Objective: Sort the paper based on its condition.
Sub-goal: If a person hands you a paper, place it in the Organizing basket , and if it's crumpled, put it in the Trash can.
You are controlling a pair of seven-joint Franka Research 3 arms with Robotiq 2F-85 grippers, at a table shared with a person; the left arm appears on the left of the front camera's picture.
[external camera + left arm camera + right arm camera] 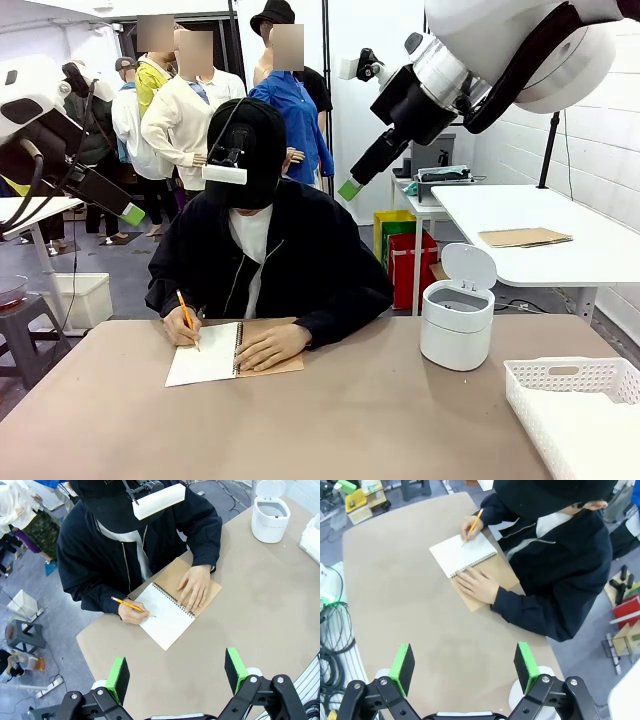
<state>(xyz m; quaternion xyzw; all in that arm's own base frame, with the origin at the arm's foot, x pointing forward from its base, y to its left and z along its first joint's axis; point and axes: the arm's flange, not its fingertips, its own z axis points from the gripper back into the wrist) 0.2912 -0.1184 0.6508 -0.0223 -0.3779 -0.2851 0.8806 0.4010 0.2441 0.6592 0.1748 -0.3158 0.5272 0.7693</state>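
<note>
A person at the far side writes with a yellow pencil (187, 315) on the white page of a spiral-bound notebook (205, 355) with a brown cover. The other hand (270, 347) rests flat on that cover. The paper, as loose sheets, is out of view. My left gripper (177, 672) hangs high over the table's near left, open, with nothing between its green pads; its tip (133, 213) shows at far left. My right gripper (465, 665) is also raised and open, and the notebook (462, 554) lies well beyond it.
A white lidded bin (457, 320) with its lid up stands at the right of the brown table (350, 430). A white slotted basket (575, 400) sits at the near right corner. A brown folder (525, 237) lies on a side table behind.
</note>
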